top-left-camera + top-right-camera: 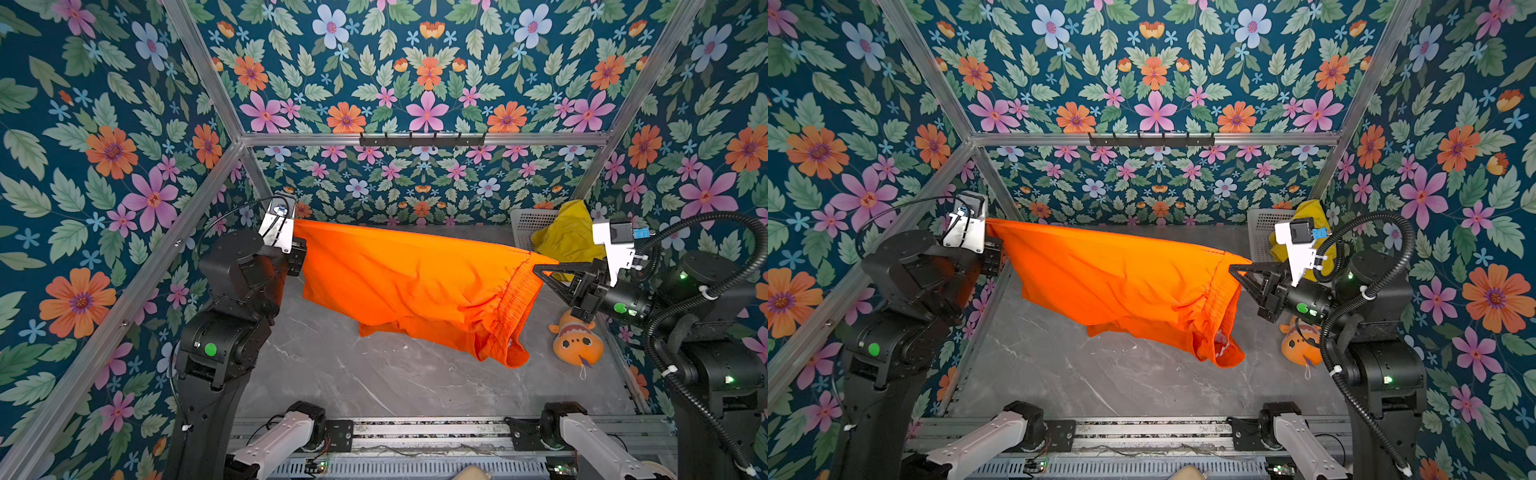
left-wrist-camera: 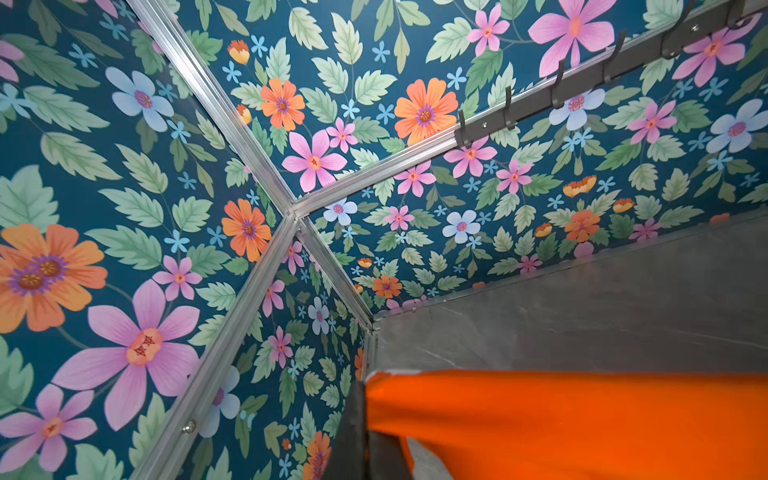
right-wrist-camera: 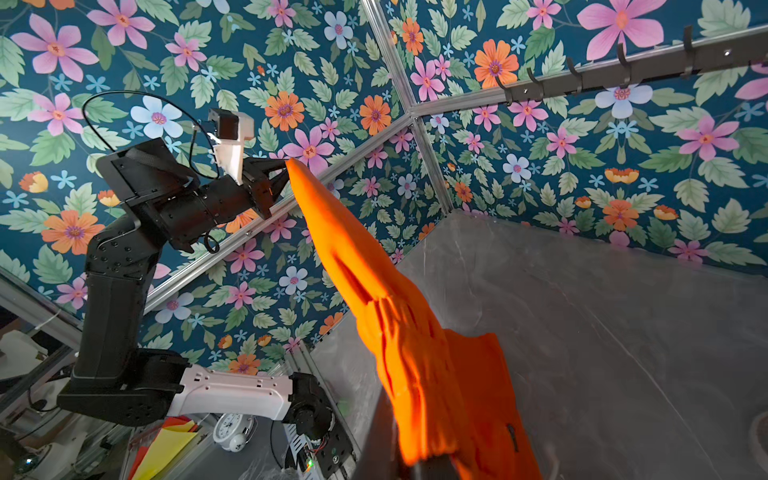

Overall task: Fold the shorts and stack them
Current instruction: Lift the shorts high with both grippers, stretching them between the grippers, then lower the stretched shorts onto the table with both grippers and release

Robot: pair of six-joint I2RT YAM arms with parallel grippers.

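While both arms hold it clear of the grey marble-patterned tabletop [image 1: 374,382], the bright orange thin-fabric pair of shorts [image 1: 415,286] hangs stretched across the middle of the cell in both top views. The left gripper [image 1: 298,251] is clamped on a corner of the cloth at far left, and the right gripper [image 1: 540,270] is pinched tight on the ribbed elastic waistband at right. A loose leg sags toward the near right. The bright yellow pair of shorts [image 1: 569,239] lies heaped and unfolded against a white perforated basket [image 1: 525,222] at far right. A small orange plush fish [image 1: 575,343] lies on the table at right.

By this evidence the work is at the spreading step for the first pair, with nothing yet folded or stacked. The next move calls for lowering both ends together with the cloth kept taut so it lands flat; the sagging leg looks likely to bunch.

From the left wrist, orange cloth gathers at a dark finger [image 2: 350,424], and no writing shows.

From the right wrist, the garment runs from the left gripper down toward the camera. A small dark tag [image 3: 512,436] on it is too small to read, and no brand is legible anywhere.
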